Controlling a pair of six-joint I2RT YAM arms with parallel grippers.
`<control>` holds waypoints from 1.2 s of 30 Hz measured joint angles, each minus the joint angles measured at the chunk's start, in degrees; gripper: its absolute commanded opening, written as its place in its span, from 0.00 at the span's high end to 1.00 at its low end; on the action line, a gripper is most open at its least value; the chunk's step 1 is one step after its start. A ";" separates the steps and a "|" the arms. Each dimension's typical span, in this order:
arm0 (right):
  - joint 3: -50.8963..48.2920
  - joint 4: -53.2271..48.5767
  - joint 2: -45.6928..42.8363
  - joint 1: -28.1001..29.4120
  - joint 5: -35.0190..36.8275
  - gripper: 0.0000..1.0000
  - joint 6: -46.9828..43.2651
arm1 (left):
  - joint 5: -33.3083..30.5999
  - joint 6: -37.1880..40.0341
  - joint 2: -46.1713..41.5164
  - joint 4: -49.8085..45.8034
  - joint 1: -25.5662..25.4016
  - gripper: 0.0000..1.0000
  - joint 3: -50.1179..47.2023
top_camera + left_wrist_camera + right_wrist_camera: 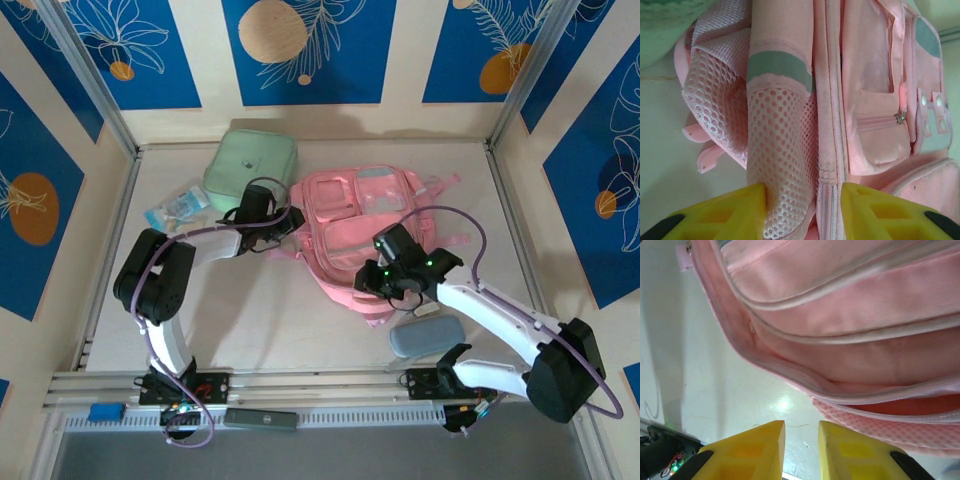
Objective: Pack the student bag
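The student bag (365,230), a large pink backpack, lies flat in the middle of the table. My left gripper (290,228) is at the bag's left edge. In the left wrist view its yellow fingers (740,210) straddle the mesh side pocket (785,150) and the zip seam beside it, and the left gripper (802,191) is part open. My right gripper (375,280) hovers at the bag's near edge. In the right wrist view the right gripper (801,427) stands narrowly open over bare table, with the bag's rim (850,390) just beyond its tips.
A mint green square zip case (250,160) lies at the back left, touching the bag's corner. A small clear packet (178,207) sits left of it. A grey-blue pouch (425,335) lies near the front edge under the right arm. Metal rails (300,385) border the table.
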 measured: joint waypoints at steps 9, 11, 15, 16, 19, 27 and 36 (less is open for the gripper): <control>-1.51 0.81 1.07 2.19 1.29 0.76 2.95 | -3.50 -0.85 0.39 -1.64 -0.22 0.53 -0.13; -1.51 0.83 0.87 3.50 1.97 0.76 3.63 | -4.74 -0.79 0.39 -2.40 -0.22 0.53 -0.28; -1.97 1.07 0.74 4.44 2.56 0.76 4.85 | -5.62 -0.83 0.48 -3.19 -0.31 0.57 -0.28; -2.40 1.36 0.72 4.44 2.73 0.76 5.14 | -5.60 -0.83 0.70 -3.08 -0.35 0.59 -0.17; -3.78 2.12 0.79 4.44 2.82 0.76 5.86 | -5.60 -1.09 2.01 -3.13 -0.76 0.66 1.03; -4.68 5.73 5.90 2.75 2.56 0.77 5.88 | -5.68 -0.39 4.02 -3.74 -1.99 0.99 4.15; -4.13 9.79 11.98 -12.02 -0.57 0.81 -4.00 | -7.91 -1.49 1.44 -2.10 -3.98 1.00 0.74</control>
